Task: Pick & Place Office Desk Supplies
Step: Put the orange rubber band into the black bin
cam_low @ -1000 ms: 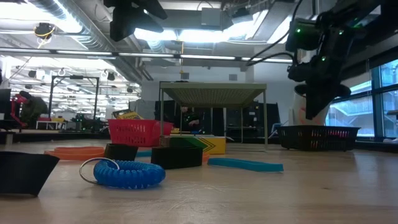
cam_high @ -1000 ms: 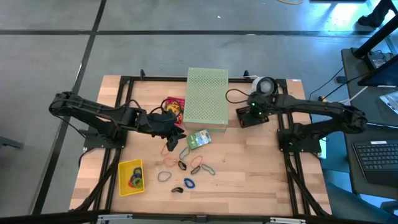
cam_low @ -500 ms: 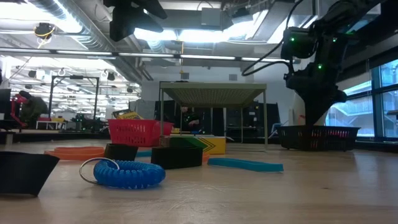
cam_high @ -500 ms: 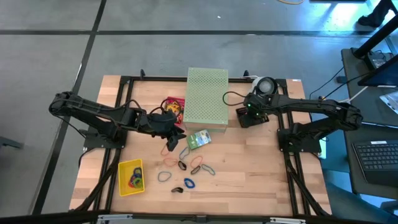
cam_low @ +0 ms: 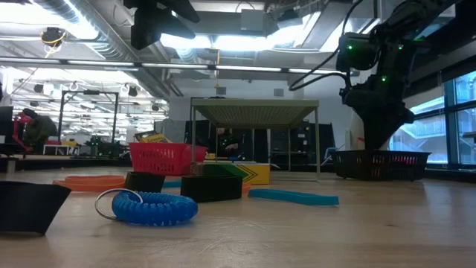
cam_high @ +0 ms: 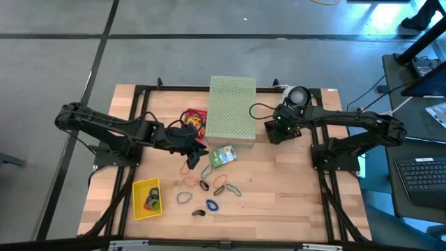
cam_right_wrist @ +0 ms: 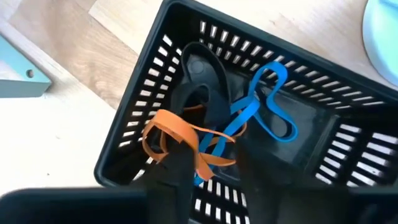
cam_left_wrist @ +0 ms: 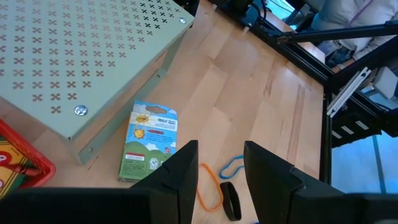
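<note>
Over by the far right of the table, the right gripper [cam_high: 277, 130] hangs just above the black basket [cam_right_wrist: 323, 81] — fingers parted w/ an orange band [cam_right_wrist: 177, 140] draped across one of them, so the drop isn't quite clean. A blue band [cam_right_wrist: 264, 109] and a black band [cam_right_wrist: 202, 78] already lie in that basket. That's the done part, as far as I can see, plus a few bits in the yellow tray [cam_high: 137, 204].

Left gripper [cam_left_wrist: 219, 162] hovers near the table's middle, fingers apart, gripping nothing, above a green-yellow card box [cam_left_wrist: 148, 140] beside the pale green perforated box [cam_high: 231, 106]. Loose bands [cam_high: 221, 185] sit scattered on the wood in front — I'd say plenty left, prob. under halfway.
</note>
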`<action>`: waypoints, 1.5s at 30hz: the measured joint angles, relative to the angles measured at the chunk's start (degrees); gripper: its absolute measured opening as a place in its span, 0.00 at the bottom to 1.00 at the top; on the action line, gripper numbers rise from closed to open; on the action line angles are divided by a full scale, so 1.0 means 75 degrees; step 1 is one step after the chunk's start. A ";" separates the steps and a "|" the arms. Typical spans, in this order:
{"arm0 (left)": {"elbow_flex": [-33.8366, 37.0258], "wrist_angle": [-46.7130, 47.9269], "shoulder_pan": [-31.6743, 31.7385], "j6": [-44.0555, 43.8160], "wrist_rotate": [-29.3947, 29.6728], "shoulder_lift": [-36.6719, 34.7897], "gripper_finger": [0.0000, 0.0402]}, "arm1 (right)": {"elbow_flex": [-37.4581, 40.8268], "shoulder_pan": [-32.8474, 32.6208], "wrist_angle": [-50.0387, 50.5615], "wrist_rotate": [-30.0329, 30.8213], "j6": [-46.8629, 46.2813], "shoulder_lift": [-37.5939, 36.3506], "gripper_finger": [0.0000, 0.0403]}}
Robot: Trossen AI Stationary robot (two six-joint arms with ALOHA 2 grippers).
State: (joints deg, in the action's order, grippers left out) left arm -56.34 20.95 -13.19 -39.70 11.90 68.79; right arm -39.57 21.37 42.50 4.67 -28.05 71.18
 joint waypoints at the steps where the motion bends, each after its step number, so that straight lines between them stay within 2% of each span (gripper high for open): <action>1: 0.0000 0.0000 0.0000 -0.0001 0.0000 0.0000 0.31 | 0.0000 0.0000 -0.0003 -0.0001 -0.0023 0.0000 0.33; 6: -0.0002 0.0003 0.0000 -0.0021 -0.0142 0.0000 0.31 | -0.0003 0.0000 0.0101 -0.0021 -0.0167 -0.0170 0.45; 10: 0.0000 0.0003 -0.0003 -0.0021 -0.0175 0.0000 0.31 | -0.0003 -0.0001 0.0276 0.0035 -0.0208 -0.0530 0.47; 17: 0.0000 0.0012 0.0000 -0.0012 -0.0175 0.0000 0.31 | -0.0009 -0.0003 0.0709 0.0331 -0.0345 -0.1124 0.42; 24: 0.0000 0.0017 0.0000 0.0122 -0.0172 0.0000 0.31 | -0.0009 -0.0003 0.1448 0.0446 -0.0181 -0.0953 0.34; 27: 0.0000 0.0016 0.0000 0.0119 -0.0174 0.0000 0.31 | -0.0012 -0.0002 0.1001 0.0064 -0.0202 -0.0962 0.31; 31: 0.0000 0.0017 0.0000 0.0082 -0.0191 0.0000 0.31 | -0.0012 0.0087 0.0932 0.0187 -0.0377 -0.0965 0.28; 33: -0.0002 0.0015 0.0000 0.0066 -0.0199 0.0000 0.31 | -0.0012 0.0173 0.0756 -0.0140 -0.0379 -0.0962 0.27; 37: -0.0001 0.0015 0.0000 0.0061 -0.0199 0.0000 0.31 | -0.0012 0.0360 0.0734 -0.0167 -0.0593 -0.0959 0.26; 40: -0.0001 0.0015 0.0000 0.0061 -0.0281 0.0000 0.31 | -0.0015 0.0519 0.0541 -0.0699 -0.0602 -0.0959 0.25; 43: 0.0000 0.0017 0.0000 0.0061 -0.0334 0.0000 0.31 | -0.0009 0.0603 0.0775 -0.0523 -0.0811 -0.0956 0.25; 45: 0.0000 0.0017 0.0000 0.0061 -0.0350 0.0000 0.31 | -0.0012 0.0622 0.0523 -0.0892 -0.0831 -0.0956 0.25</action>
State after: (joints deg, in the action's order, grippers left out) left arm -56.34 21.08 -13.19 -39.24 9.28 68.79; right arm -39.66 26.03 46.42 -2.02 -34.28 64.01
